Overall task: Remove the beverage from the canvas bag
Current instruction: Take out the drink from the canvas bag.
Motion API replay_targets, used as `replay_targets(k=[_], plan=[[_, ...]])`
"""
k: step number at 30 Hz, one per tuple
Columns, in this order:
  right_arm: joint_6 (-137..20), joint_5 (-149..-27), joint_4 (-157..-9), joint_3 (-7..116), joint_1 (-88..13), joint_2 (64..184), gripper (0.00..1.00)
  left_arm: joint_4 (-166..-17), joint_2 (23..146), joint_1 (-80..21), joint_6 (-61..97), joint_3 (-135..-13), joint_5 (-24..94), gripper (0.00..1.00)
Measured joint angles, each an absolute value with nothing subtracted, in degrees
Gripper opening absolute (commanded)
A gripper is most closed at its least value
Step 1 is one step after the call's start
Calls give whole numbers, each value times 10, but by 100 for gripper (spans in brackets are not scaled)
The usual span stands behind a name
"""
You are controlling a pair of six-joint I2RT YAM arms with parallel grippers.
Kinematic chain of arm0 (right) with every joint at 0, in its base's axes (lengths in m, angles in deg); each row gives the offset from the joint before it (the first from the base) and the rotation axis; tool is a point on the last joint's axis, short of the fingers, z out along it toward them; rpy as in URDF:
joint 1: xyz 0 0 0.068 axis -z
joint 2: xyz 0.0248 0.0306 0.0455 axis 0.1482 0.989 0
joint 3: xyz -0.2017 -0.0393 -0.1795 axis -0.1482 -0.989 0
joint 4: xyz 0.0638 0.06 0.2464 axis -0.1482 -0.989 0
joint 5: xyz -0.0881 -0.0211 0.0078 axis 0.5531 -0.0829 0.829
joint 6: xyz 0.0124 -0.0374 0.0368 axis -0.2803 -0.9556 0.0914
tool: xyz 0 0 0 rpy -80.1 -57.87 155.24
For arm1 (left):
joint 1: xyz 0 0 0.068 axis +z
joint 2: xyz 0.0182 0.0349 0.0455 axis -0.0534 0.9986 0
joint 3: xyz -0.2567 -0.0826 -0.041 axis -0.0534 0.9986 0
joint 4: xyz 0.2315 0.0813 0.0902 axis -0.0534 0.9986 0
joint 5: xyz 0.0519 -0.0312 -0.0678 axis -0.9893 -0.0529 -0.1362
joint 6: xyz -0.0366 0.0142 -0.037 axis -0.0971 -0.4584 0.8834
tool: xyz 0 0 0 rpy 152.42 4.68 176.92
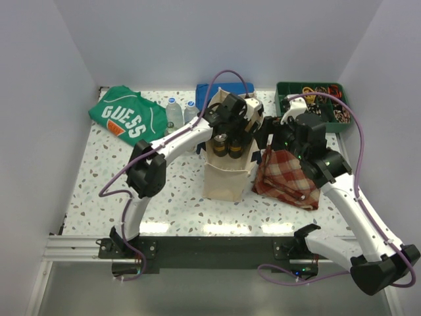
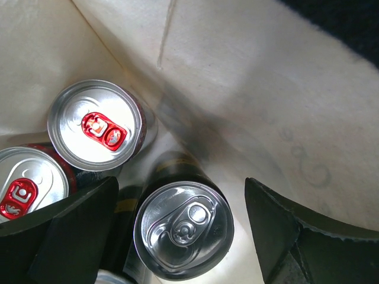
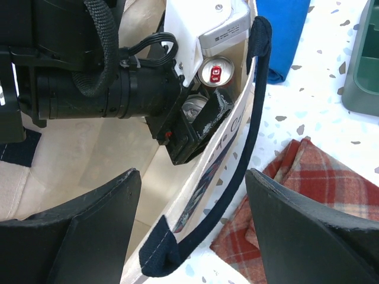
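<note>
Tight inside the cream canvas bag (image 2: 249, 89)
Right of the silver-topped black can (image 2: 192, 204) you have a bare gap along the bag wall; on its left, two red-tabbed cans (image 2: 96, 124) crowd close. The left gripper (image 2: 180, 231) fills the bag mouth, and the navy handle (image 3: 251, 118) hangs before your right jaws.

You've got glossy smooth metal cans (image 2: 182, 234) in a matt, coarse-woven canvas bag (image 2: 249, 71); soft plaid cloth (image 3: 314, 183), polished speckled tabletop (image 1: 105, 187).

Bright light glares off the red-tab can (image 2: 95, 133); darker corners seem blurred.
</note>
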State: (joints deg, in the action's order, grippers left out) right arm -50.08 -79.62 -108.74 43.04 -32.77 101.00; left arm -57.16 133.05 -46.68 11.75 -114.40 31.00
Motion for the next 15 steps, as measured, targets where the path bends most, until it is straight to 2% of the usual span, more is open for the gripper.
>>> replay_targets(k=[15], plan=[[-501,-796,-1087,430,-328,1016,75,-571,1341,-467,117,-1144,310,80]])
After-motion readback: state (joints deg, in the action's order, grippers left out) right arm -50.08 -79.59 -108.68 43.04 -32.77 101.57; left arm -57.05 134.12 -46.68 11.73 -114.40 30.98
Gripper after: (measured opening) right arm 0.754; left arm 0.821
